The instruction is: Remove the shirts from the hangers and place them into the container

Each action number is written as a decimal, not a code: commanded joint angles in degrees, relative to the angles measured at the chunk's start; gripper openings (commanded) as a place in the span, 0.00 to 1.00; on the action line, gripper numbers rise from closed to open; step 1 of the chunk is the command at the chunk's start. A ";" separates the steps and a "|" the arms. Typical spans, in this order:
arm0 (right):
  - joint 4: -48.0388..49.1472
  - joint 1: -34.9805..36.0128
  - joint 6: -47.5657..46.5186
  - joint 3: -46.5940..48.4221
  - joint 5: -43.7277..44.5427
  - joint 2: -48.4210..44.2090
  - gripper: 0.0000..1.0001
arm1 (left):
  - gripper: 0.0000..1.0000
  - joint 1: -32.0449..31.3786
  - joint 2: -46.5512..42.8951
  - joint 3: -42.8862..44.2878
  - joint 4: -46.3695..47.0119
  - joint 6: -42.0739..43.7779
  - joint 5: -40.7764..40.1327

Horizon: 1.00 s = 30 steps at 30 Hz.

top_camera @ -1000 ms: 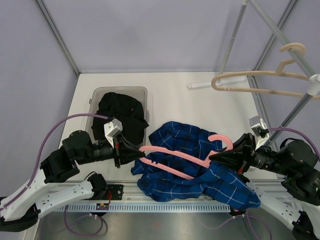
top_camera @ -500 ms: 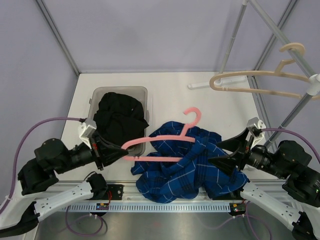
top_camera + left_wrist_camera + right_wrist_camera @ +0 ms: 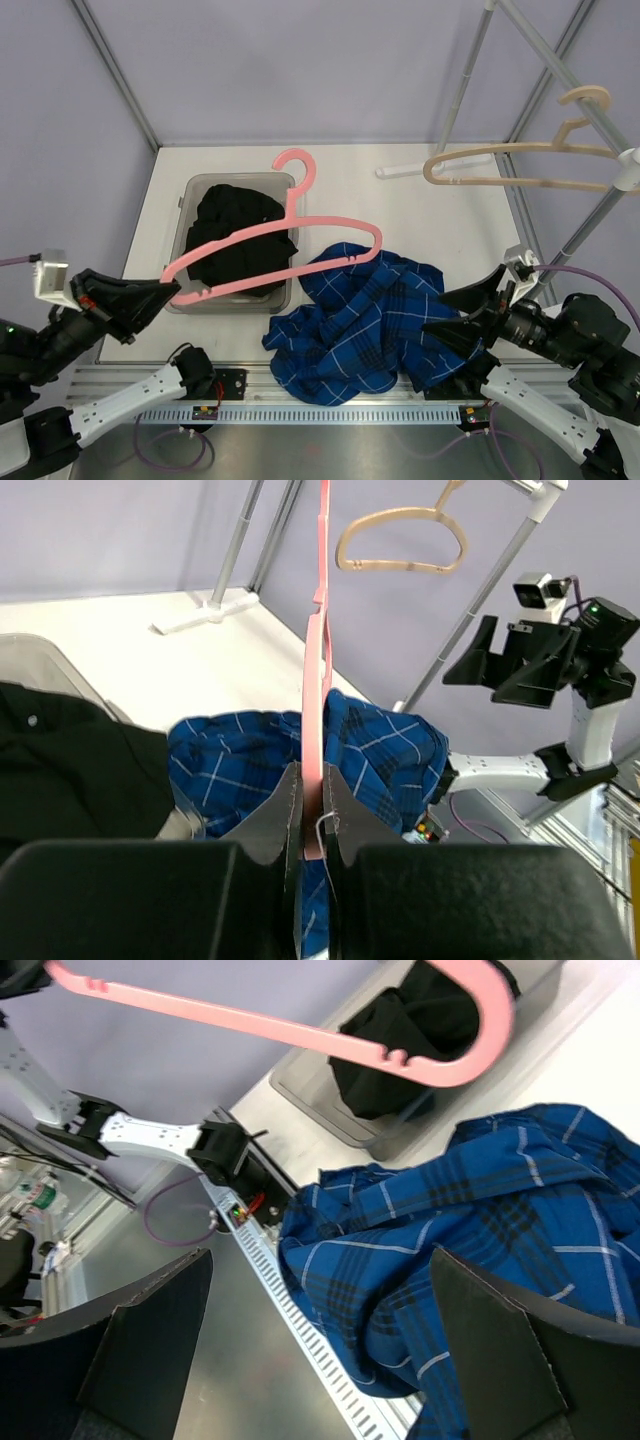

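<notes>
Clamping left gripper on pink hanger, held above bin with black shirt inside; right gripper spread wide, empty, beside blue shirt heaped right of bin.

Table bears container, blue shirt

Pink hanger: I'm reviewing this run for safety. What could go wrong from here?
1. The left pincer grips the pink hanger only at one end, over the container; it could twist loose and drop onto the black shirt.
2. The blue shirt lies near the table edge by the open right pincer; a careless grab might drag it off.
</notes>
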 commanded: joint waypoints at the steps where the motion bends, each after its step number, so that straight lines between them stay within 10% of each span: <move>1: 3.90 0.16 2.65 1.81 -3.96 -2.34 0.96 | 0.00 0.42 8.21 -3.88 7.61 4.50 0.21; 4: 6.53 0.16 4.59 4.18 -9.49 -3.92 0.82 | 0.00 0.33 11.65 -6.61 14.46 6.35 2.74; 5: 6.89 0.16 5.46 5.67 -10.90 -4.62 0.49 | 0.00 0.33 13.31 -8.97 17.00 6.71 4.24; 8: 4.00 0.07 5.65 9.44 -11.88 -4.72 0.00 | 0.00 0.33 17.18 -11.62 24.75 7.68 9.42; 30: -6.21 0.07 5.73 5.68 -14.42 -13.59 0.00 | 0.00 -0.46 43.81 -7.42 55.25 8.55 28.15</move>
